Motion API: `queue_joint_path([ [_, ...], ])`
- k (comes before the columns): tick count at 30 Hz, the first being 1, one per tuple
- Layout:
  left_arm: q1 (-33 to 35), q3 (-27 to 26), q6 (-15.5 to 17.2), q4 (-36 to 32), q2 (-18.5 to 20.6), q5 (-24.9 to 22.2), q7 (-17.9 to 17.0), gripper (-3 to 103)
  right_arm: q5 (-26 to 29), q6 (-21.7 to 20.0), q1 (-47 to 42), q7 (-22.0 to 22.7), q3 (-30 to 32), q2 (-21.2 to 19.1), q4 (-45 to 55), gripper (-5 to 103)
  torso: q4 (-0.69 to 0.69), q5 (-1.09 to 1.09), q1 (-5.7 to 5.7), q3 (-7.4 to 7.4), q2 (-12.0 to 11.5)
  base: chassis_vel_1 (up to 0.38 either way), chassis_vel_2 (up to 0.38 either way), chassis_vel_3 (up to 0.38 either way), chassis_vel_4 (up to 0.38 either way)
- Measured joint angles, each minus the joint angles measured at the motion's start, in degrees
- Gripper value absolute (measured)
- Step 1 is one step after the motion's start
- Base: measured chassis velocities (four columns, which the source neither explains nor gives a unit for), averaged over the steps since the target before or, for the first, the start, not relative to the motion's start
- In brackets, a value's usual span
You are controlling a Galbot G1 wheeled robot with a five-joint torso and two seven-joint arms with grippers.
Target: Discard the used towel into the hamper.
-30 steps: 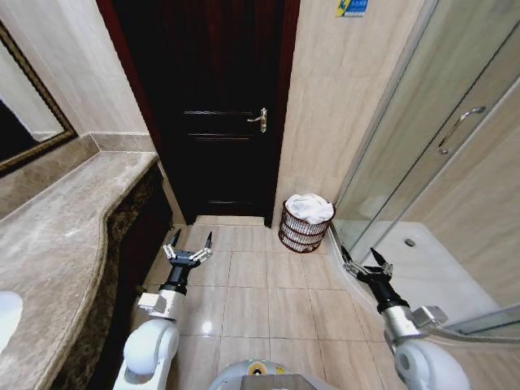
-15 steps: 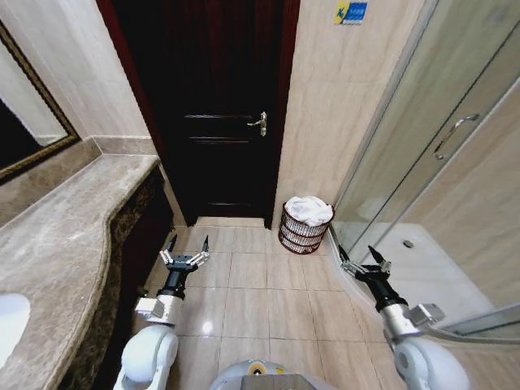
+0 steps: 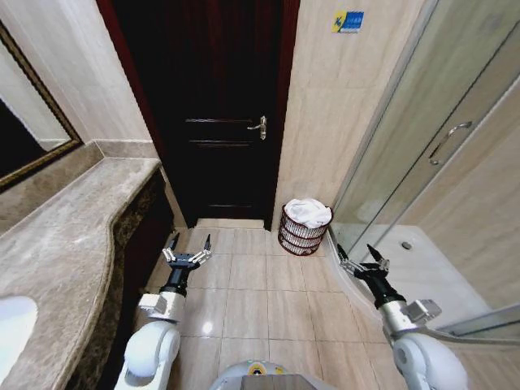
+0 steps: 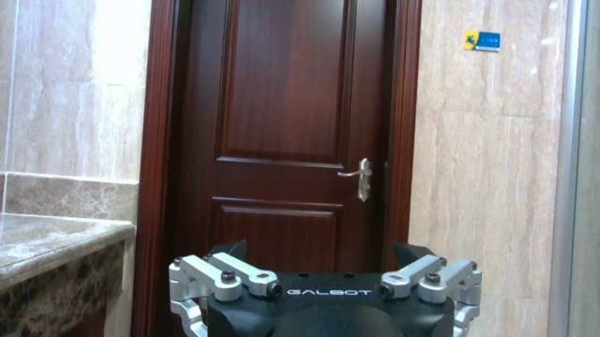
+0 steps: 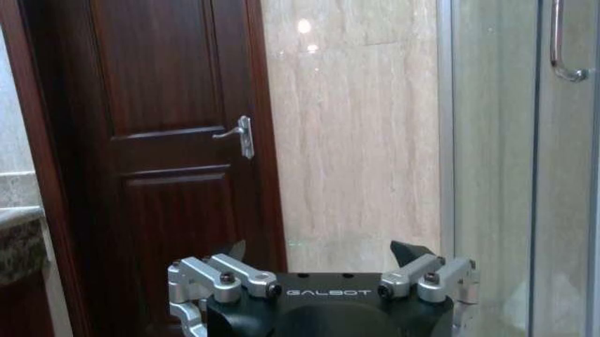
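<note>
You have both pincers spread wide and empty: the left gripper (image 3: 188,248) hangs over the floor tiles (image 3: 260,292) beside the counter (image 3: 73,236), the right gripper (image 3: 361,257) near the shower glass (image 3: 422,122). The towel (image 3: 308,212) already lies heaped in the hamper (image 3: 302,231), which stands against the wall right of the door (image 3: 219,122). It sits high, so it could slide over the rim. You cannot see how deep it reaches; the weave hides that.

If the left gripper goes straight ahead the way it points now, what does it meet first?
Probably the dark wooden door: the open left gripper points at it over bare floor tiles. Depth is unclear.
</note>
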Motion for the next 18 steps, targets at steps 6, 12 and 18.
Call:
queue_joint_path([
  [6,0.24,-0.23,0.02,-0.51,-0.07,-0.07,-0.07,100,0.39,-1.18,-0.46,0.28,0.51,-0.24,1.29,100,0.00,0.00,0.88,1.01,1.90,0.000,0.000,0.000,0.000],
  [12,0.74,-0.48,1.01,-1.94,0.19,-0.72,-0.35,100,0.75,-2.21,-0.84,0.29,0.79,-0.36,2.32,100,0.00,-0.01,1.61,1.82,3.44,0.000,0.000,0.000,0.000],
  [18,1.06,-0.58,2.20,-2.83,0.37,-1.02,-0.91,100,0.83,-2.64,-0.87,0.48,0.97,-0.38,2.87,100,0.00,0.00,2.48,2.82,5.31,0.000,0.000,0.000,0.000],
])
